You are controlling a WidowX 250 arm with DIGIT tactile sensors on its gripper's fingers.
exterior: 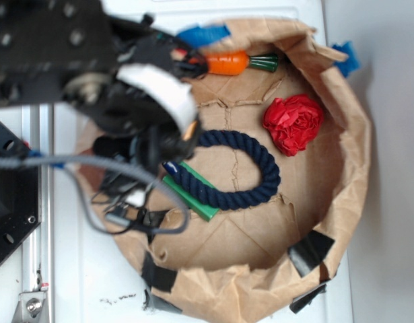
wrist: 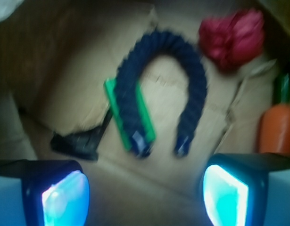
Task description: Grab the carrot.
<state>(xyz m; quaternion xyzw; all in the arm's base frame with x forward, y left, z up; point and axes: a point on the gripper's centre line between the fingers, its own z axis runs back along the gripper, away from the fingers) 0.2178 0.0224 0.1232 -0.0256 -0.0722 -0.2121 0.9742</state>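
A crumpled brown paper bag (exterior: pixel 341 195), rolled down into a shallow tub, sits on the white worktop (exterior: pixel 79 282); its raised rim runs around the right and bottom of the exterior frame and curls over at the top. The open paper floor lies in the middle and lower part of the tub. The robot arm (exterior: pixel 92 60) fills the upper left of that frame and covers the tub's left edge.

The carrot (exterior: pixel 228 63) lies at the top of the exterior frame, just under the upper rim. It is glossy orange plastic with a dark green stem end. Its long axis runs nearly level across the frame, green end to the right, orange body partly hidden by the arm on the left. In the wrist view it stands at the right edge (wrist: pixel 277 127).

A navy rope (exterior: pixel 250 171) curves in a horseshoe at centre, one end across a green block (exterior: pixel 196 198). A red paper ball (exterior: pixel 293 123) lies right of the carrot, below it.

The fingers (wrist: pixel 145 197) are spread wide apart, holding nothing.
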